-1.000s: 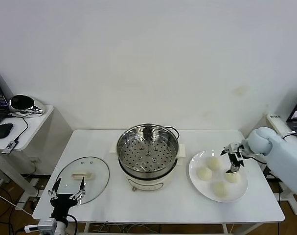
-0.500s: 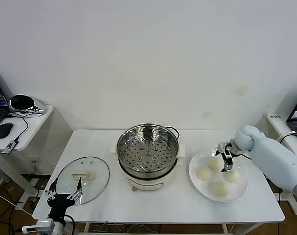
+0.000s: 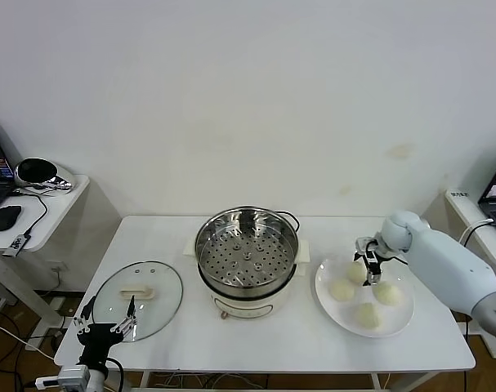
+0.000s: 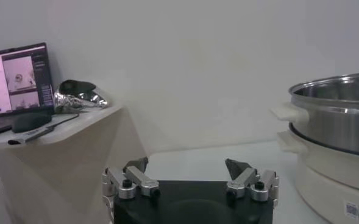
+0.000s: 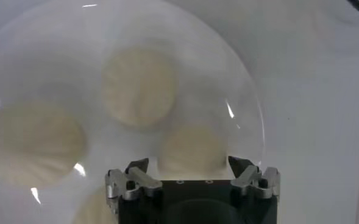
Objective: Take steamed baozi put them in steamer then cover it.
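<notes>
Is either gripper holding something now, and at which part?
Nothing is held. The right gripper hangs open above a baozi on the plate; the left gripper waits open, empty.

A plain white wall (image 3: 248,98) is seen behind a white table (image 3: 264,339), and a small white side desk (image 3: 43,214) carrying a black mouse (image 3: 6,216) is placed at the left.

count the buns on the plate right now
4, all on the white plate right of the steamer. One far bun sits at the right claw, one left, one right, one nearest. None in the steamer.
</notes>
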Controlling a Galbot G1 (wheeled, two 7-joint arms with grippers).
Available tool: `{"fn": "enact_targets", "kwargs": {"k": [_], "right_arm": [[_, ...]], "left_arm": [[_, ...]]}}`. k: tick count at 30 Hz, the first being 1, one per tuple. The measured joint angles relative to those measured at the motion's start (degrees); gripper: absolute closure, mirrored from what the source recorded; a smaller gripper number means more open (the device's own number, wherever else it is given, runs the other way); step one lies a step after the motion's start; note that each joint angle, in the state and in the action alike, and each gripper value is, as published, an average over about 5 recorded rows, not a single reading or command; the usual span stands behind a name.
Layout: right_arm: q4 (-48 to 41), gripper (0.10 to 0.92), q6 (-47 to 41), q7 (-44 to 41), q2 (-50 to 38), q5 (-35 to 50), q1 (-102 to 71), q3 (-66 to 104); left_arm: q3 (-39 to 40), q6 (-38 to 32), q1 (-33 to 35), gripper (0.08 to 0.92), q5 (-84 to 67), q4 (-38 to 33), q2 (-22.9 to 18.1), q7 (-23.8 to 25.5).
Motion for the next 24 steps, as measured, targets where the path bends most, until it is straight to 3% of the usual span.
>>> {"fn": "enact_targets", "kwargs": {"k": [9,24], "right_arm": [[0.65,0.441,0.22,-0.53,-0.56,0.68,0.89,-1.15],[11.54,0.448,0.17,-2.08,-7.44,10.83,12.01,-9.63]], "left_arm": [[0.04,-0.05,0.09,0.177,-0.11,-0.23,-0.05,0.05],[0.87,0.92,-0.78,0.177,-1.77,-0.36,0.88,0.38]]}}
